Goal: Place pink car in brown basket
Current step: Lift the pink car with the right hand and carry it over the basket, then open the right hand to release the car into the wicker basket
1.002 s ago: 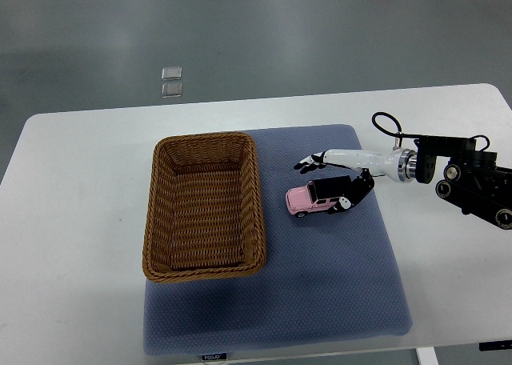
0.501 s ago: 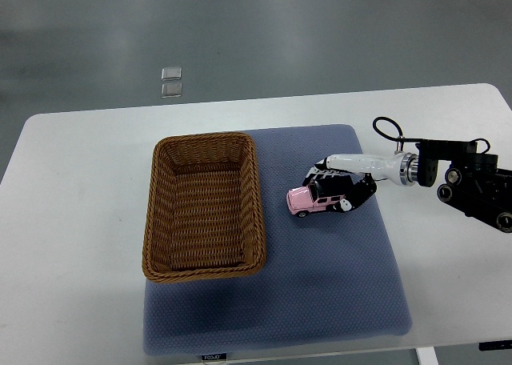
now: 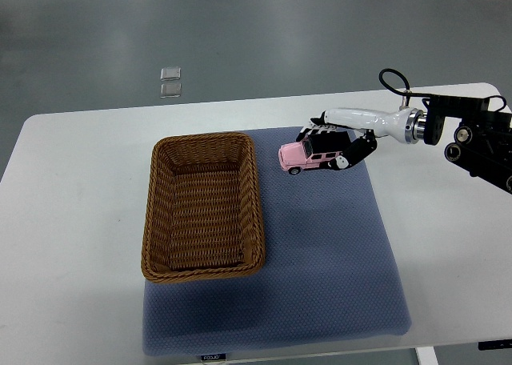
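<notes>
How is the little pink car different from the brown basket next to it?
The pink car is small, smooth and glossy; the brown basket is far larger and woven. The car is gripped in the right hand; the basket sits untouched on the blue mat. The car is solid, the basket open and hollow.

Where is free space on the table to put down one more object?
The blue-grey mat right of the brown wicker basket is bare, as is white table left of it. It is crowded only where the right robot hand holds the pink toy car.
</notes>
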Tool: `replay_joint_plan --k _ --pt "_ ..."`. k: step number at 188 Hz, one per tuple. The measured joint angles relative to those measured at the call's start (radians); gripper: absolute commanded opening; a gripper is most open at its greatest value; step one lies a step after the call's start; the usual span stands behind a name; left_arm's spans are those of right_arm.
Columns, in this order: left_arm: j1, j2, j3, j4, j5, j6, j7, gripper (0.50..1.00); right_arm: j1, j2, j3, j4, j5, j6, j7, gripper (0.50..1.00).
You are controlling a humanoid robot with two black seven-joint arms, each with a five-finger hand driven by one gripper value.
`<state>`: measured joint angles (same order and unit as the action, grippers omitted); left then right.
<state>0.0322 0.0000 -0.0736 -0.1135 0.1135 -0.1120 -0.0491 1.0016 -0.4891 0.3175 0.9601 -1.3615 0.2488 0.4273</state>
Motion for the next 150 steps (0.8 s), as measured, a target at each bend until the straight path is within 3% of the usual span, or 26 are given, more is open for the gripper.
replay_joint_plan --k 69,120,150 --pt "0.0 0.0 0.0 0.0 0.0 0.0 0.0 1.0 0.139 0.221 -0.019 -0.033 0.052 0.011 -0.013 0.5" --pt "0.0 0.0 0.0 0.0 0.0 0.0 0.0 1.0 0.152 0.441 -0.106 -0.149 0.046 -0.007 -0.056 0.5" --pt "0.0 0.0 0.0 0.0 0.0 0.0 0.0 1.0 0.14 0.486 -0.131 -0.225 0.045 -0.027 -0.071 0.5"
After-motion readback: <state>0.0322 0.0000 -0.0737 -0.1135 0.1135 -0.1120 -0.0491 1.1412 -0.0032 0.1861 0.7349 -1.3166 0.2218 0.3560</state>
